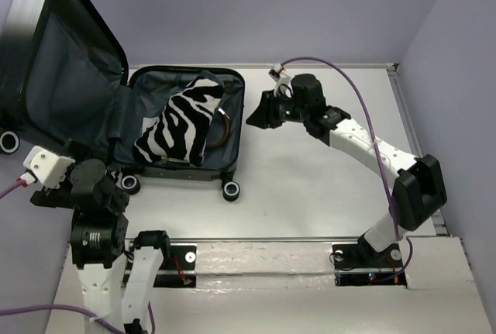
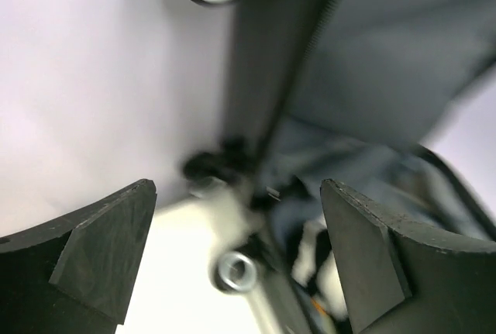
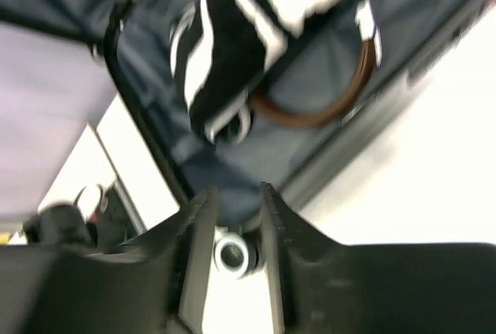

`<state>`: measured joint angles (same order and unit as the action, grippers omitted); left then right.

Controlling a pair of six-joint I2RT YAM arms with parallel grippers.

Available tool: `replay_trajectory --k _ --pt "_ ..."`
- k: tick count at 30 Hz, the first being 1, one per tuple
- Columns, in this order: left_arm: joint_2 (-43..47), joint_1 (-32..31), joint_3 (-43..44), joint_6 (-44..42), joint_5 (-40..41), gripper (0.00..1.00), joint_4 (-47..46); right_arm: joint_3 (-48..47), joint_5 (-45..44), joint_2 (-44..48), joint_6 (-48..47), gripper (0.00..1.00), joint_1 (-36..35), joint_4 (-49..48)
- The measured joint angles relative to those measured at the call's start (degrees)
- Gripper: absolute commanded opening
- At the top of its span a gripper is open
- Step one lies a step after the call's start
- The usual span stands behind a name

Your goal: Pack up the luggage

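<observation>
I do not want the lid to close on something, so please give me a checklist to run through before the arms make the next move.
1. Luggage open, with its lid standing up: ok.
2. Zebra cloth lying inside the lower half: ok. Whether its far corner rests on the rim: cannot tell.
3. Brown ring inside, next to the right wall: ok.
4. Left gripper empty, fingers wide apart: ok.
5. Right gripper outside the luggage, fingers close together with nothing between them: ok.
6. Left gripper free of the lid's edge: cannot tell, the view is blurred.
</observation>
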<state>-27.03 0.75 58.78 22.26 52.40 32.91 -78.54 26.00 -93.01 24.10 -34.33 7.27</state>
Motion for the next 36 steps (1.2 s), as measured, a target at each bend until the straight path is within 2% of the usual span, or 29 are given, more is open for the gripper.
replay_trajectory --k 3,5,8,9,11,12,14,18,20,22,23,30,35,36 --pt "-4.2 0.0 -1.0 -5.6 6.7 0.99 -4.7 7.8 1.8 4.4 0.1 0.5 0.0 -2.3" --pt "-11.7 1.1 0.2 -10.3 10.2 0.98 -9.8 10.9 2.9 6.4 -0.1 0.55 0.0 -3.7" --pt "-22.7 2.9 3.1 -15.1 12.6 0.94 -14.8 14.6 3.8 8.3 -1.1 0.57 0.0 -5.9" --pt "-26.3 3.7 4.8 -16.5 12.9 0.84 -16.1 16.0 4.0 8.9 -1.7 0.58 0.0 -6.3" --pt "-31.6 5.0 6.3 -16.8 12.3 0.77 -16.8 18.1 4.2 9.6 -2.3 0.58 0.0 -6.5" --pt "-34.7 6.4 6.7 -17.5 12.2 0.62 -17.1 19.4 4.3 9.9 -2.6 0.58 0.0 -6.4" --pt "-36.6 7.7 6.6 -18.7 12.9 0.56 -16.9 19.8 4.5 9.8 -2.9 0.58 0.0 -6.2" --pt "-35.1 8.8 5.8 -20.7 13.8 0.55 -19.4 19.8 4.1 9.7 -3.0 0.83 0.0 -7.0" --pt "-34.4 8.8 5.3 -21.5 13.8 0.52 -20.5 19.3 3.0 8.7 -2.2 0.86 0.2 -7.5" --pt "-34.2 8.8 4.6 -22.5 14.2 0.48 -21.6 18.3 2.2 6.9 -1.4 0.86 0.5 -7.7" --pt "-34.2 8.8 4.3 -23.0 14.3 0.41 -22.1 16.2 1.5 4.4 -0.4 0.86 0.7 -7.8" --pt "-34.5 9.3 3.1 -23.8 16.0 0.06 -25.0 4.4 -3.7 -10.0 3.4 0.84 1.6 -6.8" --pt "-35.1 9.9 3.5 -21.8 15.1 0.06 -26.6 -2.8 -4.8 -18.0 5.0 0.77 1.6 -6.2" --pt "-35.1 9.8 3.6 -21.5 15.0 0.06 -26.5 -4.6 -5.2 -19.9 5.5 0.67 1.6 -5.9"
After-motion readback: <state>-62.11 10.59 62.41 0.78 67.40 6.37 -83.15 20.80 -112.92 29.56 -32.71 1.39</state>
